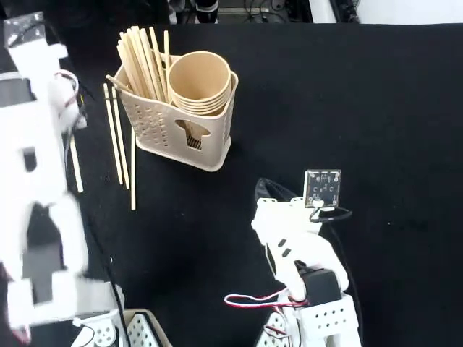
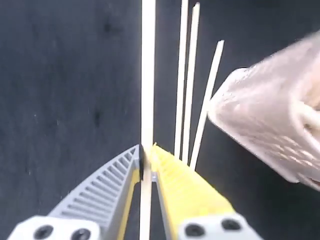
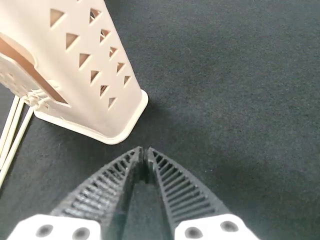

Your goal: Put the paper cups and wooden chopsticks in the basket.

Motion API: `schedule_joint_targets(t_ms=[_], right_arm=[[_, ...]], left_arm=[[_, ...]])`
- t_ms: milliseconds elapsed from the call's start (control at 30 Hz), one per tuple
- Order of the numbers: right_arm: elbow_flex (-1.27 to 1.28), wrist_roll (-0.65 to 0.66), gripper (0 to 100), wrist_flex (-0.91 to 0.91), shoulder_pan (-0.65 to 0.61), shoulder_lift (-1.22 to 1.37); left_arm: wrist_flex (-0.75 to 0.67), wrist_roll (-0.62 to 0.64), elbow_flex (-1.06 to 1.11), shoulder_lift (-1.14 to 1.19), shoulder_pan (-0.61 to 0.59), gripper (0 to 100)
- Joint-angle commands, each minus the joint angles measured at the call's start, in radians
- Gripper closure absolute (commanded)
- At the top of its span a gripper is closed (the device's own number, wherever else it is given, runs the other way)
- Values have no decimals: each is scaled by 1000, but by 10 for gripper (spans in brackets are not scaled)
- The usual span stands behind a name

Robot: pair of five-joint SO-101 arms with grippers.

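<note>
A beige perforated basket [image 1: 181,126] stands at the back left of the black table. It holds a stack of paper cups [image 1: 200,81] and a bundle of wooden chopsticks [image 1: 141,54]. Three loose chopsticks [image 1: 119,148] lie on the table to the left of the basket. My left gripper [image 2: 146,150] is shut on one more chopstick [image 2: 148,75], which runs alongside the loose chopsticks [image 2: 183,75]; the basket [image 2: 270,130] is close beside it. My right gripper [image 3: 144,151] is shut on nothing and hangs low in front of the basket [image 3: 75,65].
The white left arm [image 1: 32,166] stands along the table's left edge. The right arm [image 1: 296,246] rises at the front centre. Open black tabletop [image 1: 376,116] stretches right of the basket.
</note>
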Motion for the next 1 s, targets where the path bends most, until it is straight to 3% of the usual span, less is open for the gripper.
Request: schedule_joint_targets(t_ms=[0,200,300,467,533,633,867,967], right_arm=[[-2,-11,986,2,-9,-51],[-2,-11,986,2,-9,-51],[-2,-11,986,2,-9,-51],[-2,-11,986,2,-9,-51],[-2,-11,986,2,-9,-51],[-2,-11,986,0,-9,-51],[-2,-11,986,0,-9,-51],[-2,-11,986,0,-9,-51]], left_arm=[[-252,-6,346,-388,25,971],[-727,3,768,-898,85,971],[-1060,3,943,-1103,142,971],[-1606,-41,1098,-1224,262,970],[-1628,-94,1056,-1172,305,970],[-1542,-101,949,-1019,351,970],[-1617,94,791,-592,361,970],[-1639,109,780,-462,360,971]])
